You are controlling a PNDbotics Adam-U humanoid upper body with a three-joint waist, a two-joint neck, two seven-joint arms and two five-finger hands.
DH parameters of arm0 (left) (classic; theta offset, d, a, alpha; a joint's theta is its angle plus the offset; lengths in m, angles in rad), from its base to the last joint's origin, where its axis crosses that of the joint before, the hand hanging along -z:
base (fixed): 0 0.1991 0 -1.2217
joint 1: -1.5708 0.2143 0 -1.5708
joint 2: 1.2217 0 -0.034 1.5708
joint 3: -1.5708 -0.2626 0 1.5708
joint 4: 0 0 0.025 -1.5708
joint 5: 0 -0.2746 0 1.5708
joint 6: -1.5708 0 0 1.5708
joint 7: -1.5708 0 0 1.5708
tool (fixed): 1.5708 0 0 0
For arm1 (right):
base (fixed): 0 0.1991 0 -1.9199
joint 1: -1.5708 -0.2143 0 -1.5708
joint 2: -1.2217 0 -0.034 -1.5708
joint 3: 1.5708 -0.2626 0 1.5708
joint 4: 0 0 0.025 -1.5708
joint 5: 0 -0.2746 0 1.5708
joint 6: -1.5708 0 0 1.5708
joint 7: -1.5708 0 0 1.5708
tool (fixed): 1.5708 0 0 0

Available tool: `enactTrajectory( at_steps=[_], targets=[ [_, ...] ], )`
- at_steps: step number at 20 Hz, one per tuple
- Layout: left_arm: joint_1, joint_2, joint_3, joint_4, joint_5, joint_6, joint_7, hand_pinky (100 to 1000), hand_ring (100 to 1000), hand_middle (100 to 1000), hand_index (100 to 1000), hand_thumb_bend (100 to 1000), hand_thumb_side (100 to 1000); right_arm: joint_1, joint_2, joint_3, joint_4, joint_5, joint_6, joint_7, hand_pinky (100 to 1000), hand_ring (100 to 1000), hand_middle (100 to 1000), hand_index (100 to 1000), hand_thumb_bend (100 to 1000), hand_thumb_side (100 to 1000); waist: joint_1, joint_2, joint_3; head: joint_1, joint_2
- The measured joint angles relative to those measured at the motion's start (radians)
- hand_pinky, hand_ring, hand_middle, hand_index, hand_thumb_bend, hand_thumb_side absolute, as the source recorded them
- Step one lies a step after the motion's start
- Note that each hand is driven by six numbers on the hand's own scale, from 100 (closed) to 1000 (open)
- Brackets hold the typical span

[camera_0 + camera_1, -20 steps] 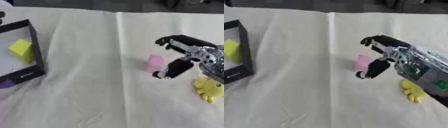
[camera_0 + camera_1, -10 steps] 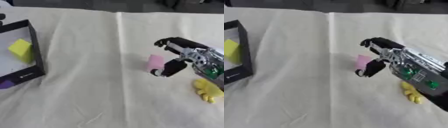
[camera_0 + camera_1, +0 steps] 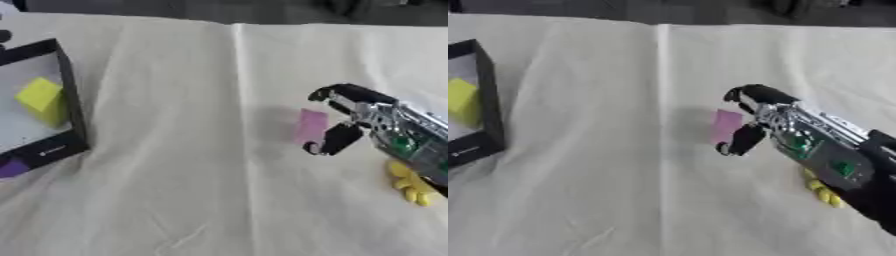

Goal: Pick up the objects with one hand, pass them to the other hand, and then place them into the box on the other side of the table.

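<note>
pink block stands on the cream cloth of the desk, right of the middle, and the right hand has closed in on it over the last second. a second ago the fingers hung just to the block's right with a gap showing; now the upper fingers hang open above its top right corner, still clear of it, and the thumb sits low against its near right corner, so the hand is open about the block from above and below. the block is not pinched yet, only bracketed, but it reads as the start of the pick, with the lift, the handover and the drop still to come.

box, black-walled, sits at the far left edge, well apart from the block, with a yellow cube already inside and a purple piece at its near corner. left hand's fingertips just show at the far left edge.

the block is pale pink, flat-sided, upright, taller than wide, with a soft shadow to its left. a yellow toy lies just under the right forearm, near but not touching the block.
</note>
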Motion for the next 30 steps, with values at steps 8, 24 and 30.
enactTrajectory(
  at_steps=[8,24,30],
  targets=[
    [0.002,0.000,0.000,0.000,0.000,0.002,-0.001,898,791,789,790,100,789,0.005,0.030,0.002,0.060,0.005,-0.024,-0.017,920,890,818,837,358,129,0.002,0.005,0.001,-0.001,-0.003],
    [0.004,0.000,0.000,0.000,-0.001,0.002,-0.003,897,786,788,789,100,784,0.021,0.030,-0.023,-0.004,-0.062,0.021,-0.165,827,629,556,593,100,100,0.003,0.005,-0.001,0.008,-0.008],
    [0.003,0.001,-0.001,0.000,-0.001,0.007,-0.011,895,781,789,792,100,790,0.030,0.016,-0.108,-0.146,-0.051,-0.021,-0.229,742,495,561,593,100,100,0.014,0.000,-0.014,0.027,-0.008]
  ],
)
